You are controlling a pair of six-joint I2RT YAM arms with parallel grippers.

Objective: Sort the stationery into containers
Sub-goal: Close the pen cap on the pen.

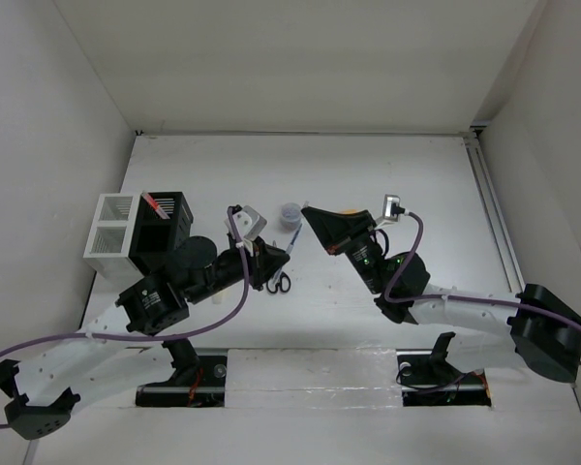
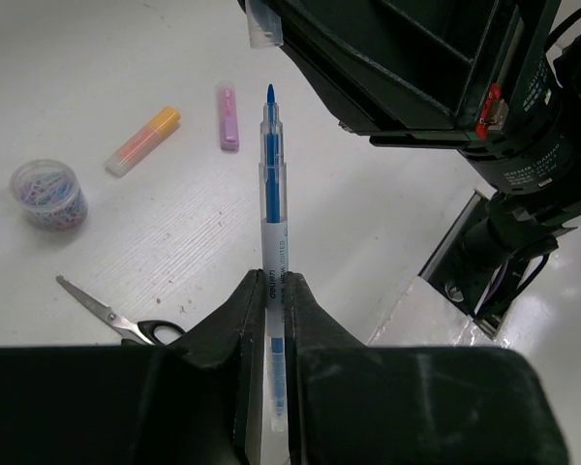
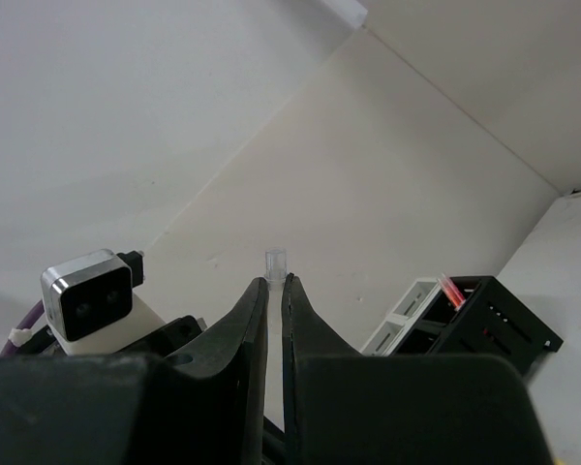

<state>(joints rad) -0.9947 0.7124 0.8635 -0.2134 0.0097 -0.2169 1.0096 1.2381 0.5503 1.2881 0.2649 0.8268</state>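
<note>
My left gripper [image 2: 274,286] is shut on a thin blue pen [image 2: 271,194], whose bare tip points away from me, above the table. My right gripper [image 3: 276,281] is shut on the pen's clear cap [image 3: 275,260]. That cap [image 2: 264,27] hangs just beyond the pen tip and a little to one side of it. The two grippers meet mid-table, left [image 1: 276,260] and right [image 1: 310,215]. The black container [image 1: 165,228], with red pens [image 1: 158,203] in it, and the white container [image 1: 109,228] stand at the left.
On the table lie black-handled scissors [image 2: 111,315], an orange highlighter [image 2: 142,141], a purple highlighter [image 2: 229,116] and a small round jar [image 2: 46,192] of coloured bits. The scissors [image 1: 279,282] are right under the left gripper.
</note>
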